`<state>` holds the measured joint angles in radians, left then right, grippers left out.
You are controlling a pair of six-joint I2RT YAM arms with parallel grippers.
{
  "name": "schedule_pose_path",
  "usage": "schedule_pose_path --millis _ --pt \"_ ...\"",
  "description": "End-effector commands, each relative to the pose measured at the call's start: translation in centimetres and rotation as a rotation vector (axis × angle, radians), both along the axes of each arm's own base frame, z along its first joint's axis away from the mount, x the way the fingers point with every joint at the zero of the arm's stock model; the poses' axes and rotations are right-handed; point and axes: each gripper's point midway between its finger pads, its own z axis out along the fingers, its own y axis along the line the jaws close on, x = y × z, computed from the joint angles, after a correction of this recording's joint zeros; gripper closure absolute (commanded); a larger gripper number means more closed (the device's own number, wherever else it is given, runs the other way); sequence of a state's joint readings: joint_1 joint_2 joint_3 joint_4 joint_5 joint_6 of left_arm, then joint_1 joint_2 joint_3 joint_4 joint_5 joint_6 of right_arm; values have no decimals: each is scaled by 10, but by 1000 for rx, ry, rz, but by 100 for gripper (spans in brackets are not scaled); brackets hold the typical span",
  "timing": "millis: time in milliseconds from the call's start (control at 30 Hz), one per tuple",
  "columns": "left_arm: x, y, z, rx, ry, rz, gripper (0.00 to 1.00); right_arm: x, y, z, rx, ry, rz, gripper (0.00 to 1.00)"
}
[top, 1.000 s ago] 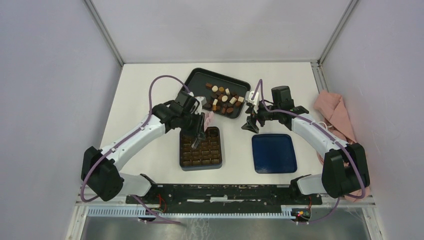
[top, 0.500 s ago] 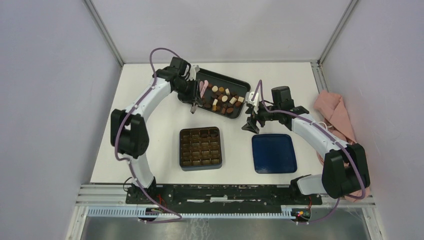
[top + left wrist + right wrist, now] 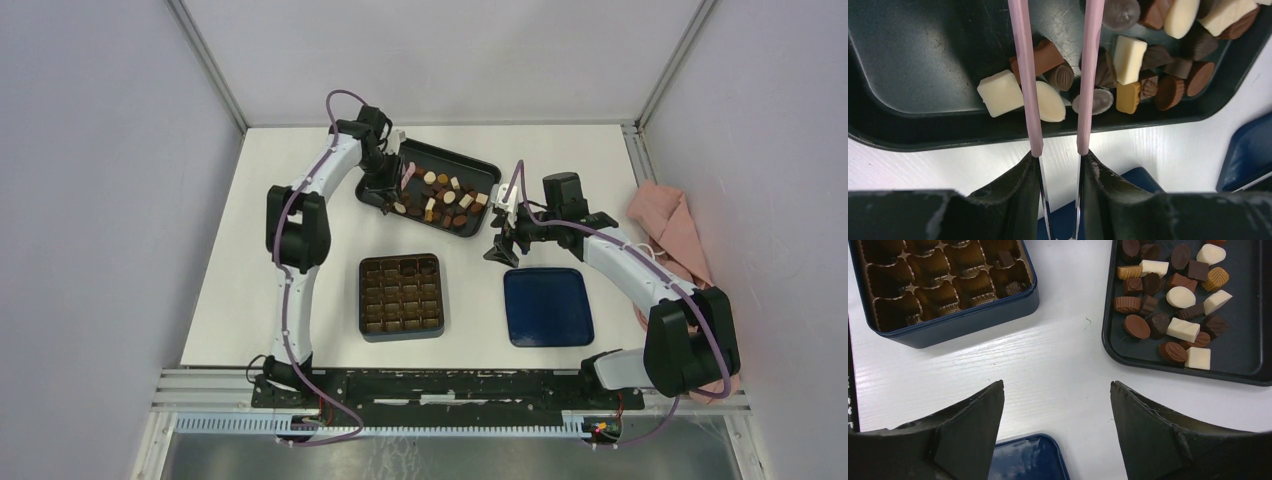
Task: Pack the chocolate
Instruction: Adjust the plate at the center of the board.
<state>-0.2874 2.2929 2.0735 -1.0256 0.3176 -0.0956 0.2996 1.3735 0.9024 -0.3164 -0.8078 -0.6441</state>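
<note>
The chocolate (image 3: 445, 197) lies heaped in a black tray (image 3: 400, 160) at the back. My left gripper (image 3: 385, 195) hangs over the tray's left end, shut on pink tweezers (image 3: 408, 178). In the left wrist view the tweezers (image 3: 1024, 75) stretch from my gripper (image 3: 1059, 155) over the white and brown pieces (image 3: 1128, 57). Their arms stand apart and their tips run off the top edge. The dark box (image 3: 401, 295) with square compartments sits at the centre, with a few pieces (image 3: 1005, 260) in it. My right gripper (image 3: 500, 245) hovers open over bare table (image 3: 1057, 387), right of the box.
A blue lid (image 3: 547, 306) lies flat to the right of the box, just under my right gripper. A pink cloth (image 3: 672, 225) is bunched at the table's right edge. Grey walls close in the table on three sides.
My left arm has swung from above the box down and back to the tray's left end, carrying the tweezers. The right arm has not moved.
</note>
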Motion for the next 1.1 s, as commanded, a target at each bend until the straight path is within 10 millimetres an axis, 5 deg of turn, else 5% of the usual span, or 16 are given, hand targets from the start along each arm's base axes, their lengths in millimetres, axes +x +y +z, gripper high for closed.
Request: schedule_pose_path --millis 0,533,633,733,933,1000,1067 --pt "12 5 3 45 -44 -46 61 5 2 18 19 -58 11 17" --pt "33 -12 -5 11 -83 -46 62 7 0 17 5 -67 5 16" --pt "34 -20 20 -56 -146 -31 63 18 -5 15 5 -62 -67 17" --pt "33 -29 71 -145 -255 -19 63 36 -15 14 65 4 -244 17" --pt "3 -31 141 -257 -370 -27 63 85 -40 -9 223 282 -793 16" --pt "-11 -29 160 -278 -395 -36 63 98 -41 -21 225 359 -869 22" --pt "-25 -24 171 -278 -416 -45 63 107 -30 -29 240 434 -865 41"
